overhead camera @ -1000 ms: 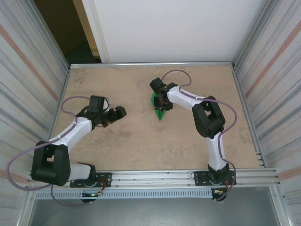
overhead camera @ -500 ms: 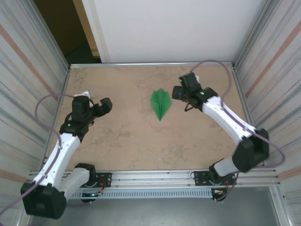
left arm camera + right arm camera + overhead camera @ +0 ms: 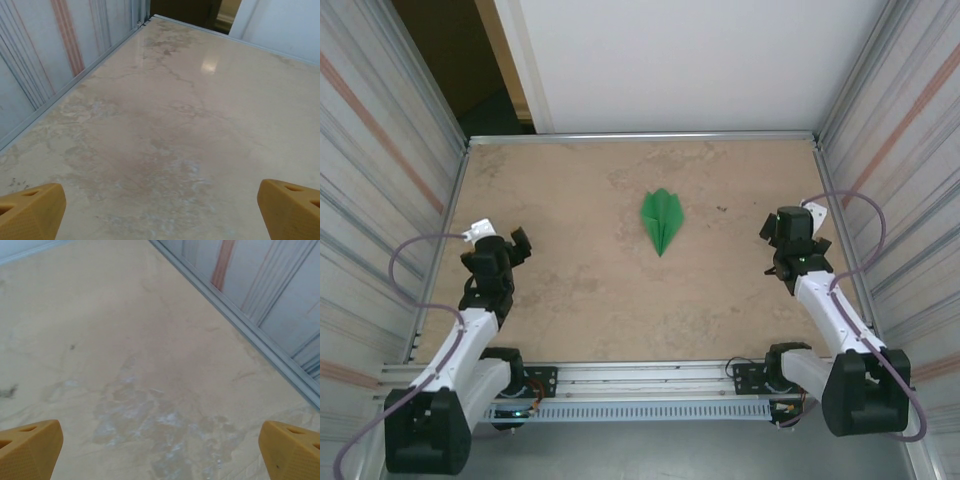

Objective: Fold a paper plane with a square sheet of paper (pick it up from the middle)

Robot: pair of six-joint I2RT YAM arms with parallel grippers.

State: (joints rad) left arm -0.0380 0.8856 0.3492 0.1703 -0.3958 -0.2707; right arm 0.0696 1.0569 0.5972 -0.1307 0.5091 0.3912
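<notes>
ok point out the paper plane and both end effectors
paper plane (image 3: 661, 220), top view, centre crease
left end effector (image 3: 500, 238), top view, midway between fingertips
right end effector (image 3: 790, 221), top view, midway between fingertips

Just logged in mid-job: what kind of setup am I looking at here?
Probably an enclosed lab test cell, not a home or shop: a stone-patterned tabletop walled by ribbed panels, with an aluminium rail at the near edge carrying the left arm and right arm. The green paper plane lies mid-table.
</notes>
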